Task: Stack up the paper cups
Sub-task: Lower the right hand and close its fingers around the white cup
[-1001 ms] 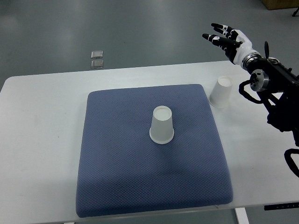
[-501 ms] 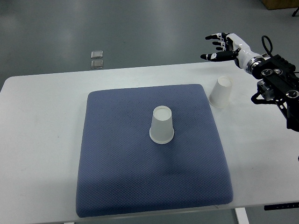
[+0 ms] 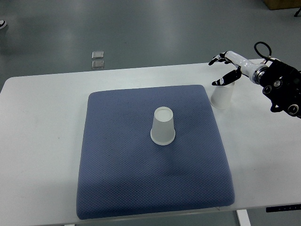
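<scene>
1. Cup on the mat point(image 3: 163, 125): a plain white paper cup, inverted, with the flat base facing up and the wider rim resting on the fabric. It stands upright just above the middle of the blue mat point(image 3: 141, 188), with nothing touching it.

2. Cup on the table point(image 3: 222, 95): a second white paper cup, also inverted and upright. It stands on the bare white table point(image 3: 37, 155), just beside the mat's upper right corner and apart from it. Its top is partly covered by the robot hand.

3. Right hand point(image 3: 225, 70): a white hand with black fingertips; its arm enters from the right edge. The fingers are spread and slightly curled, with nothing clasped. The hand sits directly over the top of the cup on the table. Whether a fingertip touches the cup cannot be told.

4. Blue mat: a square, textured, padded surface covering the central part of the table.

5. Space between the cups: only mat fabric and a narrow strip of table; no object stands between them.

6. Floor: grey, beyond the table's far edge, with two small metal plates point(image 3: 98, 60) set one above the other.
</scene>
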Controlling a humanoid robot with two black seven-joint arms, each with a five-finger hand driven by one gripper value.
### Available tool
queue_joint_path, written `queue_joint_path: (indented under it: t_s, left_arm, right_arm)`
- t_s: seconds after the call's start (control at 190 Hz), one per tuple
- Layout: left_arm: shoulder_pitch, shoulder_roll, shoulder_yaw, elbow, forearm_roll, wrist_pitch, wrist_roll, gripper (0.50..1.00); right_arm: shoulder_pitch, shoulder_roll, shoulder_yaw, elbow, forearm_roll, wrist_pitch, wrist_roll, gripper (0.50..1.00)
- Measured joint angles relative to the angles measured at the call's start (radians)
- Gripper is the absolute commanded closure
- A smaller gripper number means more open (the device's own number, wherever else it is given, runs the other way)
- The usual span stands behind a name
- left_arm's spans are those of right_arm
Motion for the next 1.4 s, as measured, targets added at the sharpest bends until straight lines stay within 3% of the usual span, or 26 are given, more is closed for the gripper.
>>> queue_joint_path:
  t_s: [0.432,1.402]
  left_arm:
    - [0.0,0.0,0.0,0.0,0.0,0.0,0.0,0.5]
    - [0.0,0.0,0.0,0.0,0.0,0.0,0.0,0.5]
  right_arm:
    - [0.049,-0.017,-0.153,-0.013,-0.104,-0.006,0.002,0.587]
    - [0.051,-0.012,-0.165,-0.081,-0.261,-0.035,0.015,0.591]
